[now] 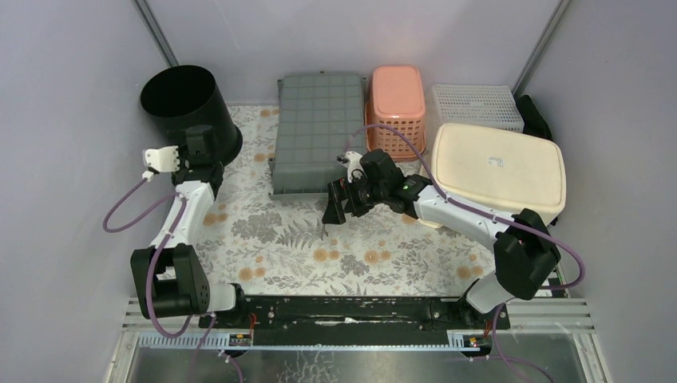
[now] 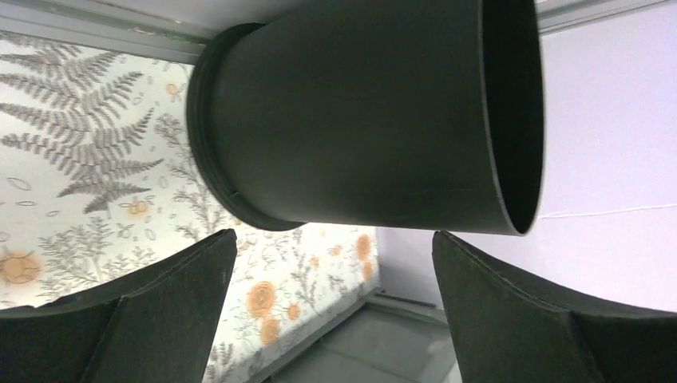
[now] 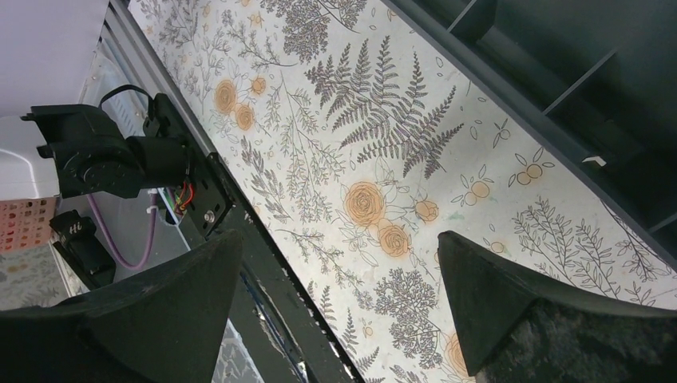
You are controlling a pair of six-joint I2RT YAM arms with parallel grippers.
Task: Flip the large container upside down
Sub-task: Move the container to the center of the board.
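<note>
A big black round bucket (image 1: 190,108) stands at the back left corner of the flowered mat, mouth up. In the left wrist view the bucket (image 2: 359,120) fills the top, just beyond my fingers. My left gripper (image 1: 201,136) is open and empty, close to the bucket's near side without touching it; it also shows in its wrist view (image 2: 335,247). A large flat grey crate (image 1: 318,132) lies at the back centre, its grid-ribbed face up. My right gripper (image 1: 334,206) is open and empty, just off the crate's near edge (image 3: 575,80), above the mat (image 3: 339,247).
A pink basket (image 1: 397,104), a white mesh basket (image 1: 477,105) and a cream lidded box (image 1: 499,167) crowd the back right. The grey walls stand close on both sides. The arms' black base rail (image 1: 351,307) runs along the near edge of the mat (image 1: 303,247).
</note>
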